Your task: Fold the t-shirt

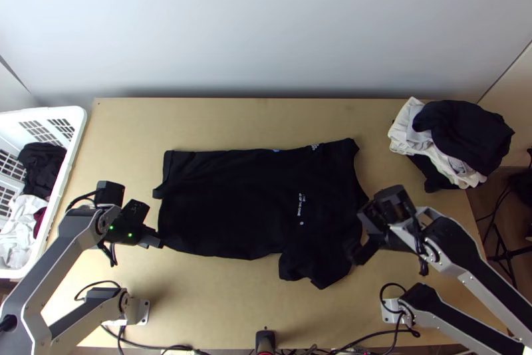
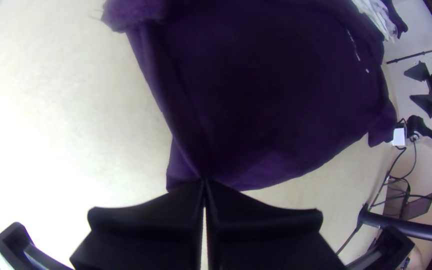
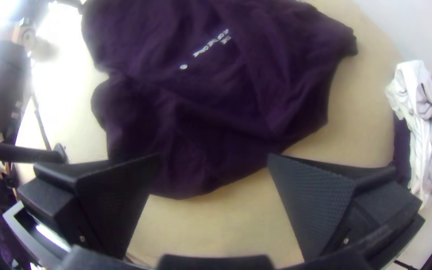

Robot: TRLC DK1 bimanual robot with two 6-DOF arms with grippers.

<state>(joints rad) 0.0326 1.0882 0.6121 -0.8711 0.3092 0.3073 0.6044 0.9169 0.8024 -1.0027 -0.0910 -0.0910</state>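
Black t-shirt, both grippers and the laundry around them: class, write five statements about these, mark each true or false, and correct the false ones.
1. The t-shirt is bunched into a small heap. False: it lies mostly flat across the table.
2. The right gripper has its fingers wide apart. True.
3. The left gripper is open. False: its fingers are closed on the t-shirt's edge.
4. The white basket holds clothes. True.
5. The clothes pile is entirely white. False: it has white and dark cloth.

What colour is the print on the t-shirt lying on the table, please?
The print is white; it shows best in the right wrist view.
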